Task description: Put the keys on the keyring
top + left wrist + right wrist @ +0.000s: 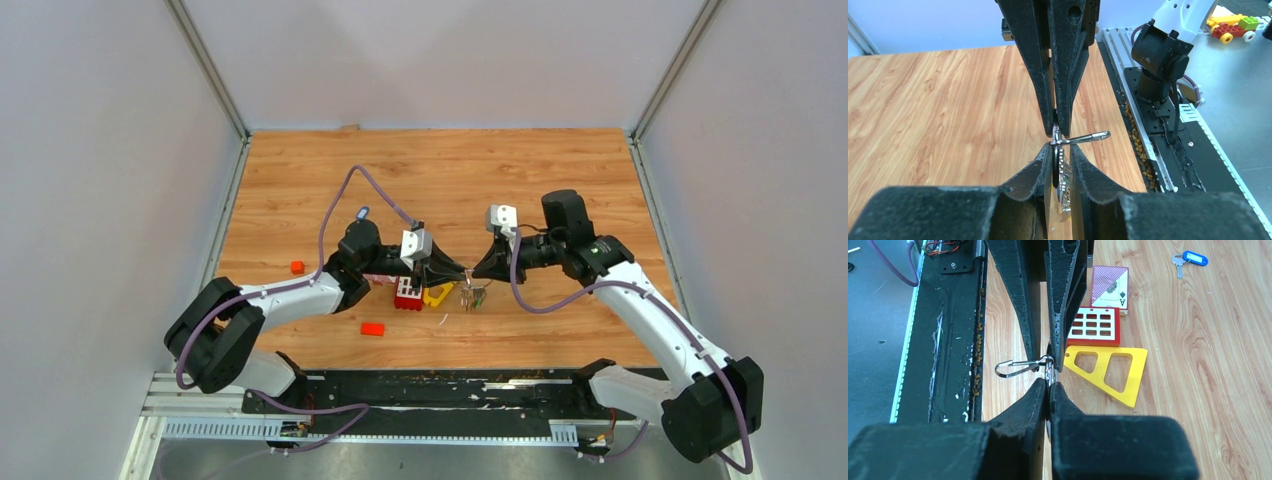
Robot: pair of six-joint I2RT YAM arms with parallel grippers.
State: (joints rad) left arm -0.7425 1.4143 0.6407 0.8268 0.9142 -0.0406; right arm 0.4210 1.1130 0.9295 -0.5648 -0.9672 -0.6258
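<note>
Mid-threading: right end effector [1049, 384] clamps the thin silver wire keyring [1049, 369]; left end effector [1060, 151], slightly parted, seemingly grips nothing. Next: close the left one on the keyring, then open the right.

White arms [290, 295], black joints [215, 340] — purple cables [358, 168], black fingers [1088, 175]

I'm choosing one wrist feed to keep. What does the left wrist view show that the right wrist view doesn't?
Only left wrist: keys hanging between the left tool's fingers, the right arm's base, and a toy car off the table.
Only right wrist: yellow frame, red grid, playing card, blue-tagged key.
Both: the tools tip to tip, the right tool shut on the keyring, a silver clip sticking out sideways, and the wood table.
</note>
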